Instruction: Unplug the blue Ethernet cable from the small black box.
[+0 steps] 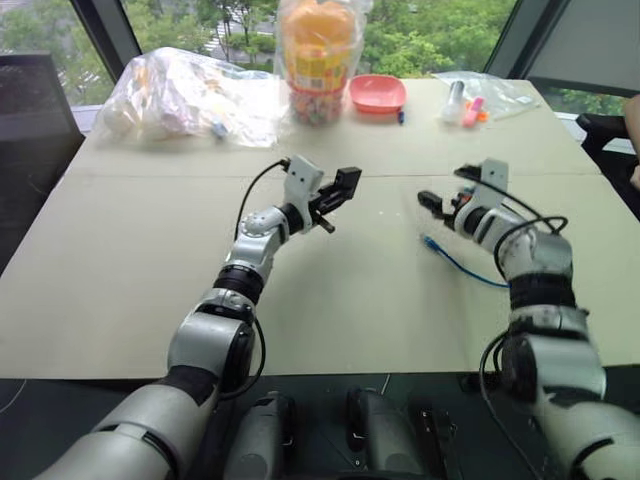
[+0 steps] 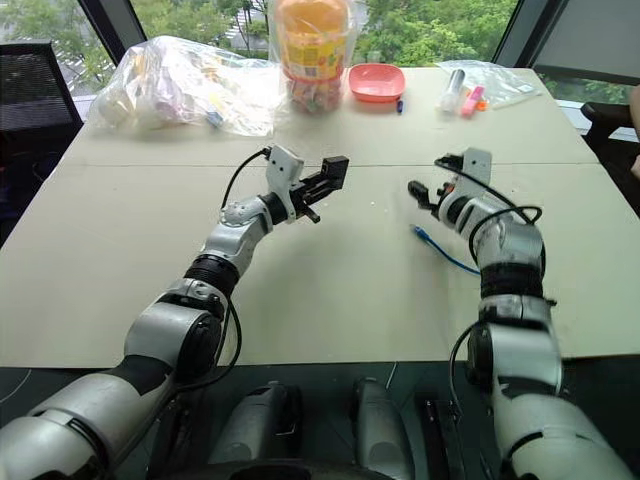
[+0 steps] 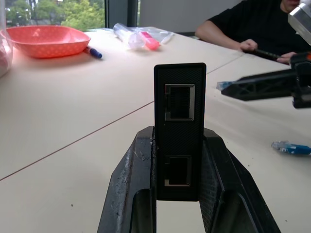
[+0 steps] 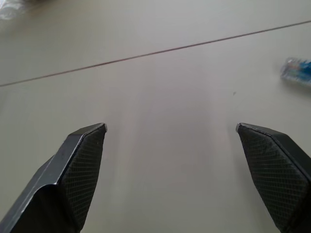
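Box (image 3: 179, 131) is clamped in left gripper (image 1: 340, 190), ports empty; cable (image 1: 462, 264) lies free at right gripper's (image 4: 170, 131) 3 o'clock, fingers apart. Unplugging judged done.

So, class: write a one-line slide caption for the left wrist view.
Left gripper clamps the small black box, both ports empty; blue Ethernet cable lies unplugged on the table.

I stand at a wide beige table (image 1: 150, 290) crossed by thin seams. Beyond its far edge, big windows (image 1: 440, 30) with dark frames (image 1: 105, 30) show green trees in daylight. A black chair (image 1: 30, 110) stands off the far left corner. A person (image 3: 252, 29) in a dark top sits at the right side, forearms on the table.
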